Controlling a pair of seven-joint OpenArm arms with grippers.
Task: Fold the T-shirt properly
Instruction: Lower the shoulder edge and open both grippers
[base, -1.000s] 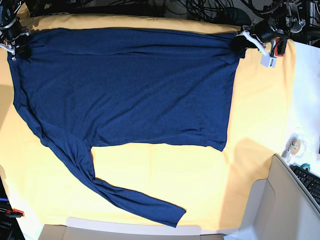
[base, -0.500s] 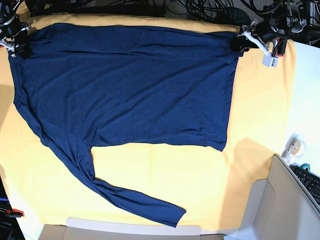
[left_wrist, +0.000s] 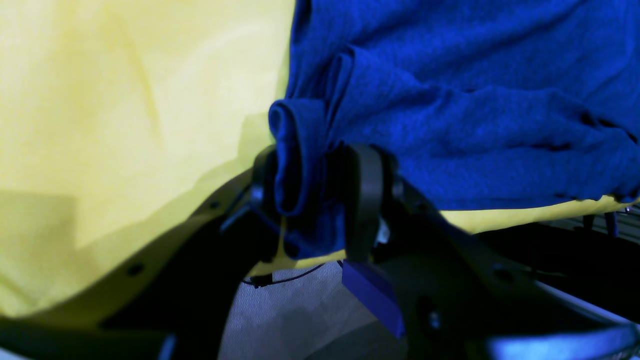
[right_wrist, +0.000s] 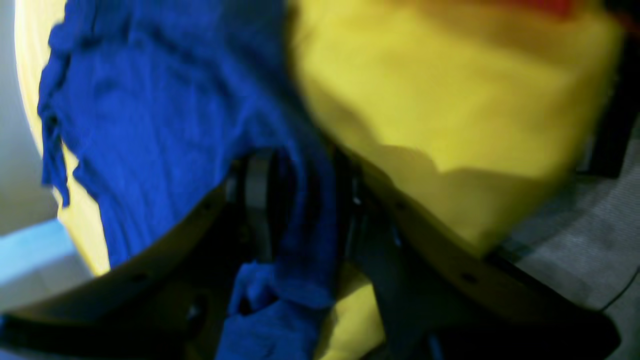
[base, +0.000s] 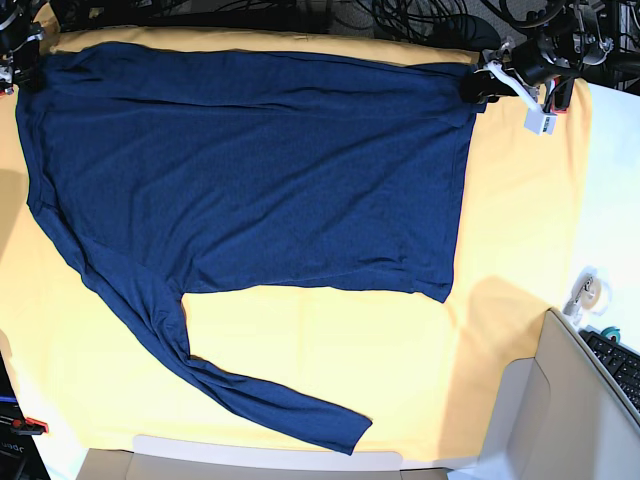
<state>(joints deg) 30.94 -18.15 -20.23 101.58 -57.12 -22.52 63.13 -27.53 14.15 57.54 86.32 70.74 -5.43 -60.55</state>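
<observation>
- T-shirt (base: 250, 170) lies spread flat on the yellow cloth (base: 520, 200) that covers the desk. The body fills the far half, with the hem edge to the right and the shoulder end to the left.
- One long sleeve (base: 200, 370) runs loose from the left side down to the near centre, not folded in.
- A lapped band shows along the far edge. It could be the other sleeve or a first turn-over; can't tell which.
- Left gripper (base: 478, 85) is at the far right corner of the shirt. In its wrist view the jaws stand apart with a loose roll of fabric between them and a dark gap beside one pad, so it reads as released, not pinching.
- Right gripper (base: 18, 70) is at the far left corner. Its wrist view is blurred: cloth lies between the jaws, but I cannot tell whether they clamp it or are just open around it.
- Progress, my read: early. The shirt is laid out and tensioned flat, so the spread step looks about done.
- Left to do: bring the loose sleeve in over the body, fold the sides, then fold end to end into a compact stack. No real fold is visible yet apart from that far band.
- Few wrinkles on the body, so it's a good base for the first fold.
</observation>
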